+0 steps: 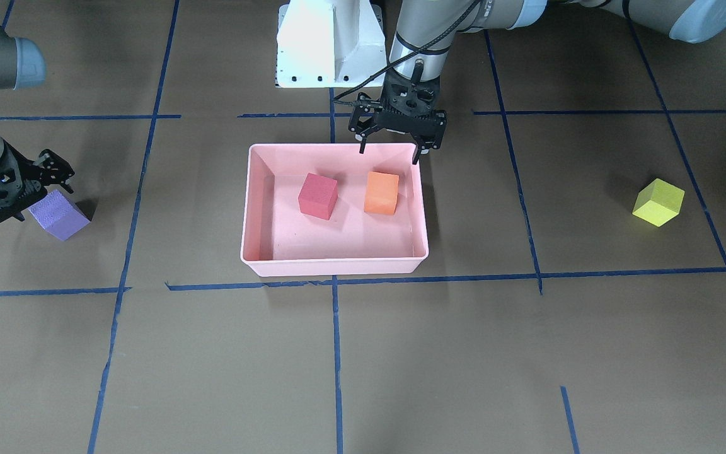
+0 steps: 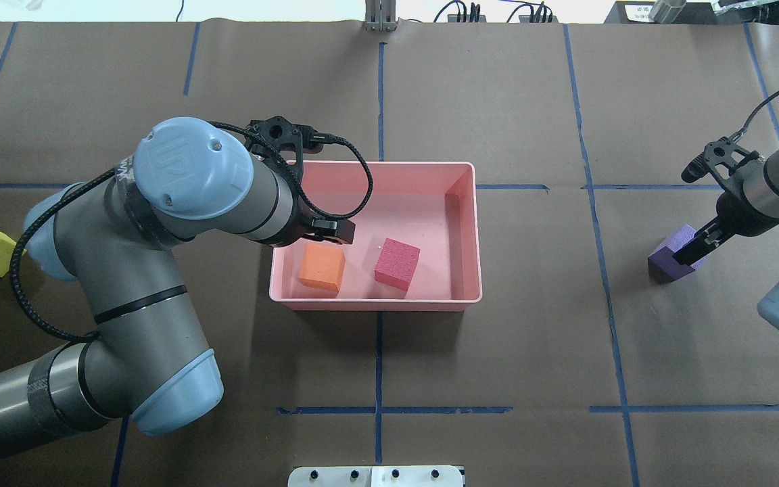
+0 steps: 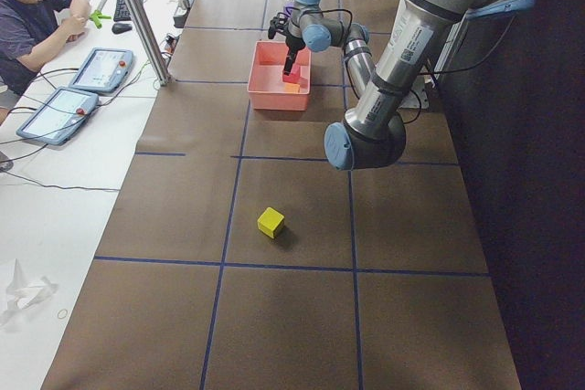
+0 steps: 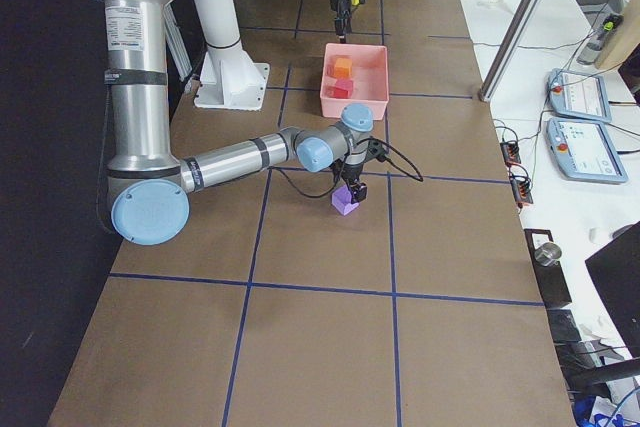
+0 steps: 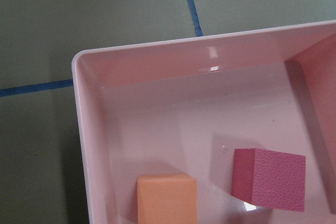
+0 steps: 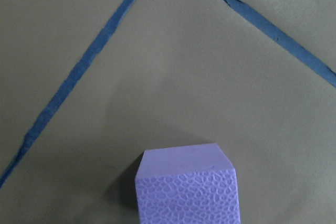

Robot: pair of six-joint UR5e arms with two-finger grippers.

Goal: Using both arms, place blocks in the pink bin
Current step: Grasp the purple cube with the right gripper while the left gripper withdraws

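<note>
The pink bin (image 1: 331, 268) stands mid-table and holds the red block (image 1: 317, 196) and the orange block (image 1: 381, 193). My left gripper (image 1: 389, 153) hangs open and empty over the bin's left end, just above the orange block (image 2: 322, 266). The purple block (image 1: 60, 215) rests on the table on my right. My right gripper (image 1: 26, 195) is low against it and looks open. The right wrist view shows the purple block (image 6: 186, 187) close below, with no fingers in sight. The yellow-green block (image 1: 658, 202) lies alone far out on my left.
The white pedestal base (image 1: 328, 44) stands just behind the bin. Blue tape lines (image 1: 336, 353) cross the brown table cover. An operator (image 3: 27, 6) with tablets sits at a side desk beyond the table's far edge.
</note>
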